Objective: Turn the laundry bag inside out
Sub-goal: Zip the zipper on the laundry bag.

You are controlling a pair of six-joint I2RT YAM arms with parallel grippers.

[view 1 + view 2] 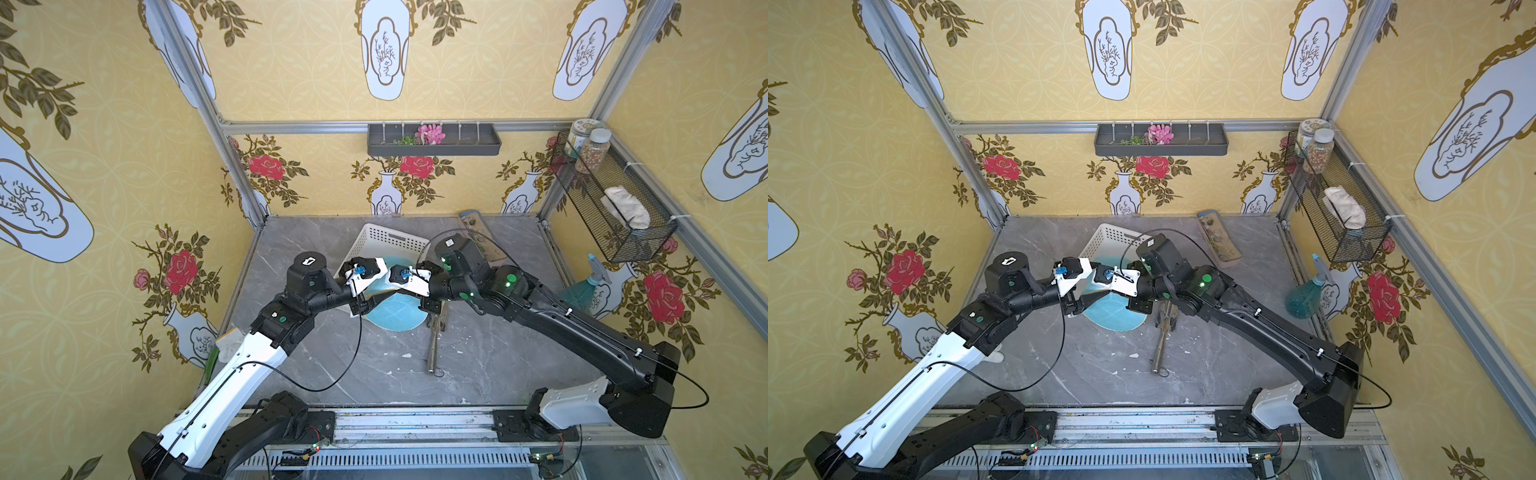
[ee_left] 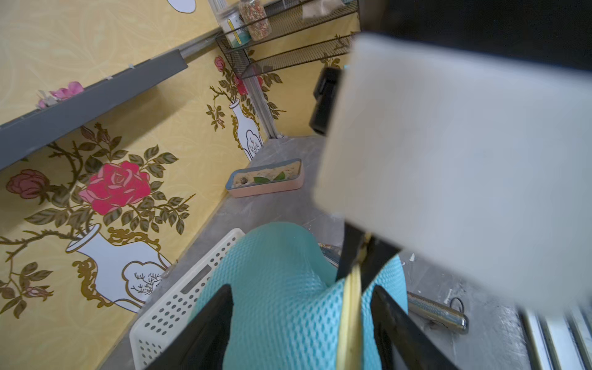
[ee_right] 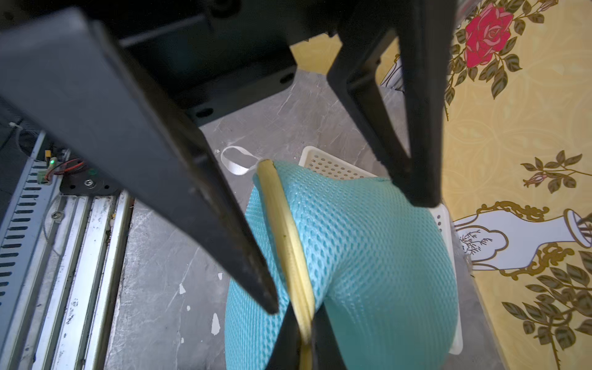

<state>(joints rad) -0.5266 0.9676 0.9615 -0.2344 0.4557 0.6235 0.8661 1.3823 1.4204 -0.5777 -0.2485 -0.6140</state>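
Nearest the robot, a slim steel tool (image 1: 433, 353) lies on the grey marbled bench (image 1: 386, 386). Its far end reaches just beside the work, so any downward sweep should avoid it.

Just beyond, the soft light-blue mesh laundry bag (image 3: 368, 250) is held up above the bench, its upper part humped up between the two arms. The right end effector (image 3: 306, 323) is clenched on the bag's pale yellow trim (image 3: 288, 237). The left end effector (image 2: 302, 288) is released, its jaws wide astride mesh and trim and gripping nothing.

The step in hand looks like a regrasp. The left should close on the trim a little way along from the right's pinch, taking one layer only, before either arm pulls. The rim can then be peeled outward and down, slowly, since mesh snags.

Behind, the white perforated plastic basket (image 2: 173, 307) touches the bag's far side. Drawing toward the robot should avoid dragging it.
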